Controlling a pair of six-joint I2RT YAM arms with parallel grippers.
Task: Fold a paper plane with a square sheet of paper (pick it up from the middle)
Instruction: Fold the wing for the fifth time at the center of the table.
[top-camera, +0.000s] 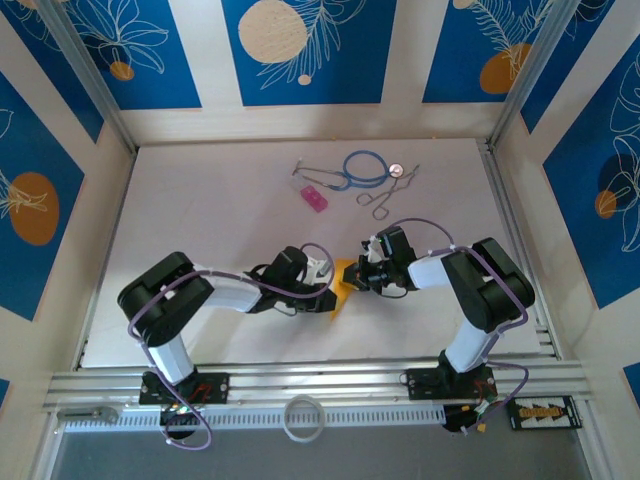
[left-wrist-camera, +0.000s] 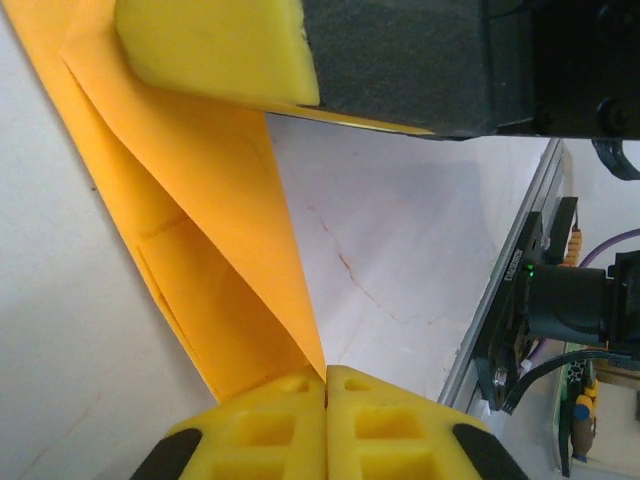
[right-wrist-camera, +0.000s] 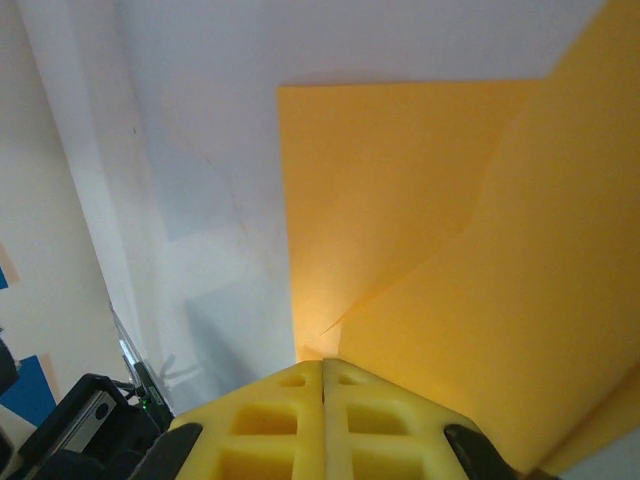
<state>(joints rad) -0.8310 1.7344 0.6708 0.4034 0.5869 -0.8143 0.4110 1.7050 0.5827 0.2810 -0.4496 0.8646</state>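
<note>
The square sheet of paper (top-camera: 342, 288) is orange-yellow, partly folded, and lifted between both arms at the middle front of the table. My left gripper (top-camera: 329, 296) is shut on its lower edge; in the left wrist view the sheet (left-wrist-camera: 220, 250) runs down into the seam of the closed yellow fingertips (left-wrist-camera: 325, 385). My right gripper (top-camera: 361, 272) is shut on the sheet's upper end. In the right wrist view a creased flap of the sheet (right-wrist-camera: 450, 250) meets the closed tips (right-wrist-camera: 322, 366). One finger of the right gripper (left-wrist-camera: 210, 50) shows at the top of the left wrist view, pressed on the paper.
A small pink block (top-camera: 314, 198), a blue looped cord (top-camera: 365, 167), metal scissors (top-camera: 385, 197) and a stethoscope's round chest piece lie at the back of the white table (top-camera: 200, 200). A white tape ring (top-camera: 303, 417) sits on the front rail. Metal posts flank both sides.
</note>
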